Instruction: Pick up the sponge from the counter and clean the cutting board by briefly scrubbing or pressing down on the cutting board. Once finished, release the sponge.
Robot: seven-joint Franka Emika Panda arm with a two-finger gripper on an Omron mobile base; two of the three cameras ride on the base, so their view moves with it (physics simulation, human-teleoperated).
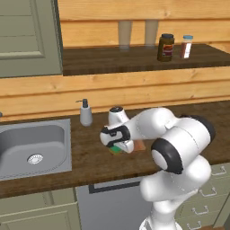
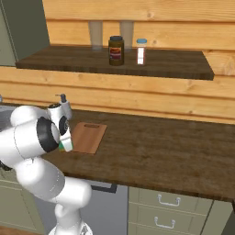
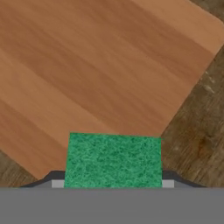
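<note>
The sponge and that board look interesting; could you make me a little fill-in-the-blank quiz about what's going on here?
1. The hand grips a sponge whose colour is ____.
2. Right under the sponge lies the reddish-brown ____.
3. Beside the sink, at the wall, stands a grey ____ dispenser.
4. On the shelf above the counter, the number of jars is ____.

Missing words: green; cutting board; soap; two

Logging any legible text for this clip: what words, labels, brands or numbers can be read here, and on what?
None can be read.
Dark jar on the shelf: has a label band, too blurred to read.
Small white bottle with a blue cap beside it: red label, no legible letters.
Soap dispenser by the sink: plain.
Sponge, cutting board and counter: no markings.
</note>
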